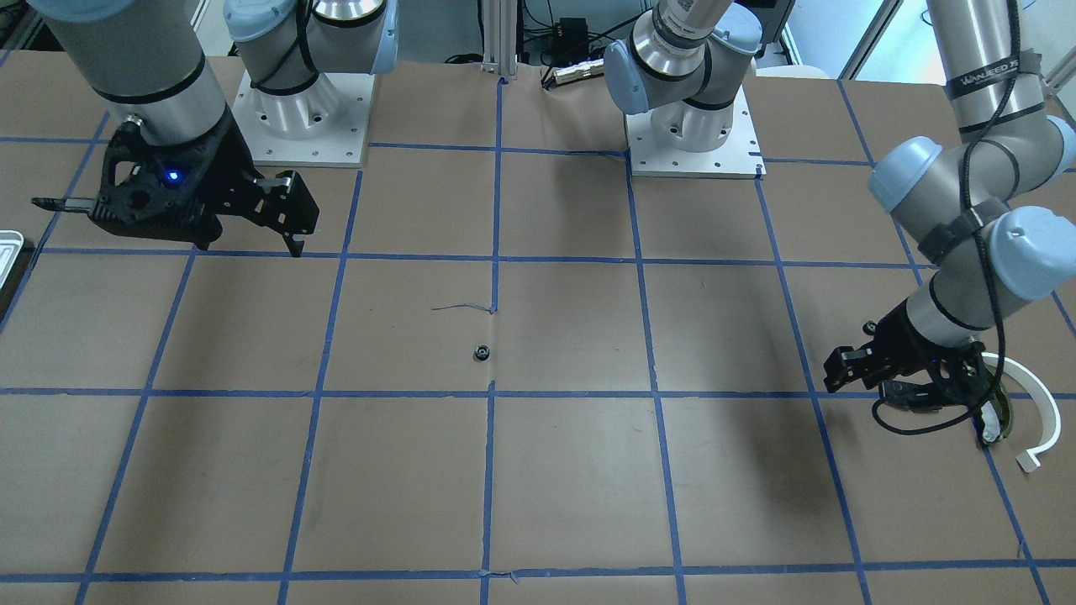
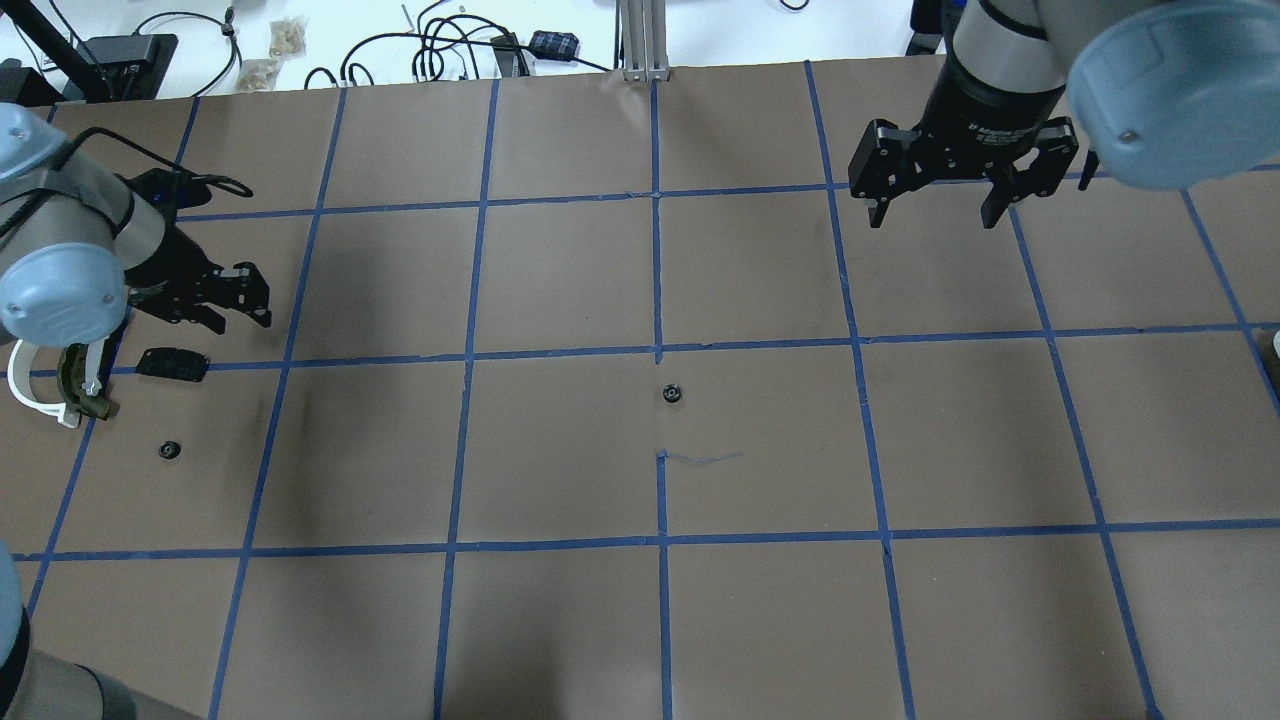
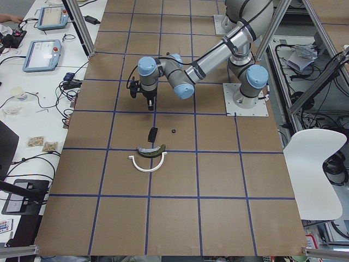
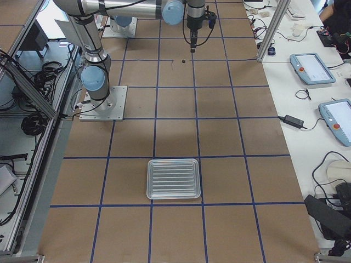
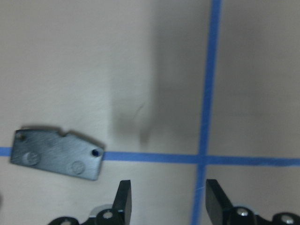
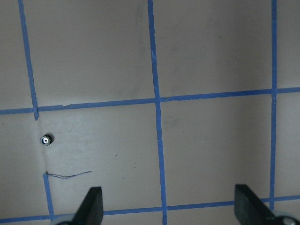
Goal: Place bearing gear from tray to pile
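Bearing gear [image 2: 672, 393] is lying alone at overhead centre, probably staged there for handover, while right gripper [image 2: 934, 220] is hovering upper right, wide open, empty, and left gripper [image 2: 260, 303] is hanging part-open, empty, beside pile [image 2: 90, 405] at left edge.

Black strap [image 1: 992, 81], upper right, front view: "WANJEED", remainder unclear.
Wrist print [image 2: 1000, 130], upper right, overhead: too blurred to read.

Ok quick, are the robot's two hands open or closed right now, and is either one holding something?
Left gripper: open, holding nothing.
Right gripper: wide open, holding nothing.
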Robot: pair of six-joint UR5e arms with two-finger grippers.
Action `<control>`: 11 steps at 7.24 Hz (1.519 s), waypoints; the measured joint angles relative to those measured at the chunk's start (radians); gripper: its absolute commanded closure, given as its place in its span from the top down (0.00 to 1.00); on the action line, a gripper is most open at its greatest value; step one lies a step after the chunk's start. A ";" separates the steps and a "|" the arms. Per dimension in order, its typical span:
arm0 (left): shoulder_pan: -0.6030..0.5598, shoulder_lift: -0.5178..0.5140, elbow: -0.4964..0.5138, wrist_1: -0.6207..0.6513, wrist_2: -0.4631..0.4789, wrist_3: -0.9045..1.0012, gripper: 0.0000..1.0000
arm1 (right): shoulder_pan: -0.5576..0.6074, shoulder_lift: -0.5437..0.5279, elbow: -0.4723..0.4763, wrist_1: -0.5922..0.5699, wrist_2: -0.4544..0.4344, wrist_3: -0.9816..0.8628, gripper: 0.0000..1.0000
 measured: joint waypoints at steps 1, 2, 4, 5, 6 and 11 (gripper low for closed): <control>-0.103 -0.009 0.006 0.006 -0.003 -0.138 0.70 | -0.001 -0.007 -0.044 0.055 0.019 -0.005 1.00; -0.216 -0.017 0.009 0.026 -0.001 -0.248 0.70 | 0.000 -0.009 -0.068 0.090 0.023 -0.006 1.00; -0.407 -0.033 0.008 0.071 0.009 -0.414 0.82 | 0.000 -0.010 -0.073 0.106 0.006 -0.012 1.00; -0.489 -0.044 0.010 0.081 0.015 -0.516 0.97 | 0.000 -0.010 -0.072 0.106 -0.015 -0.015 1.00; -0.577 -0.054 0.012 0.092 0.019 -0.642 1.00 | 0.000 -0.010 -0.072 0.105 -0.024 -0.012 1.00; -0.813 -0.111 0.018 0.140 0.031 -0.919 0.95 | 0.000 -0.009 -0.068 0.099 -0.020 -0.009 1.00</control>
